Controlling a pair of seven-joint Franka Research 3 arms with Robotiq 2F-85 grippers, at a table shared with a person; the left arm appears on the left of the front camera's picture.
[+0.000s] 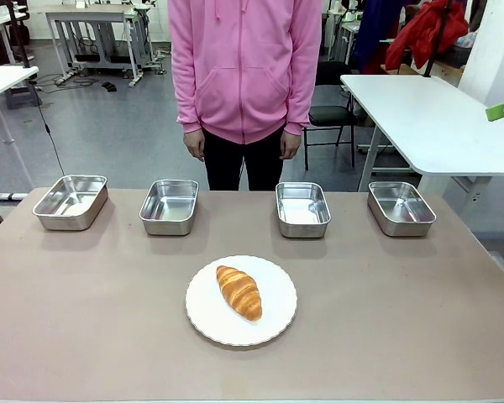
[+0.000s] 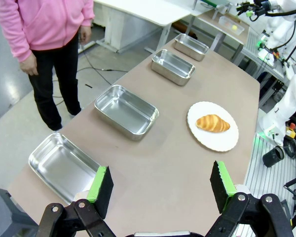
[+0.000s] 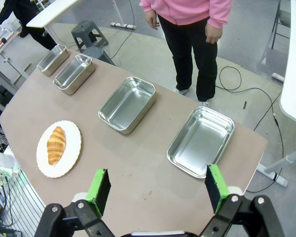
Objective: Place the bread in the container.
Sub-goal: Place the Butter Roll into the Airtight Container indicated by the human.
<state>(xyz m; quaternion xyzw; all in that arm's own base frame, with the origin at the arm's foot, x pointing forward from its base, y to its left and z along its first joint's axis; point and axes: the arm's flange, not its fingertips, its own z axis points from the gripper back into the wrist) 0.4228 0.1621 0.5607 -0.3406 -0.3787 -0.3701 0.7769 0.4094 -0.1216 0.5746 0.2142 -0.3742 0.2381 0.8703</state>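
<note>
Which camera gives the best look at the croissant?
The front view: the croissant lies near and central on the white plate, its ridges clear. Both wrist views show it smaller and farther off, its crust less distinct.

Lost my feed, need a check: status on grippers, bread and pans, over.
Left gripper, right gripper open, empty. Bread on white plate, mid-table. Four steel pans empty along far edge; nothing between, person standing back.

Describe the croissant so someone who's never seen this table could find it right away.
Four shiny rectangular steel pans line the far edge of the brown table. Nearer the robot sits one round white plate. On it lies the golden-brown ridged crescent croissant, the only food there.
</note>
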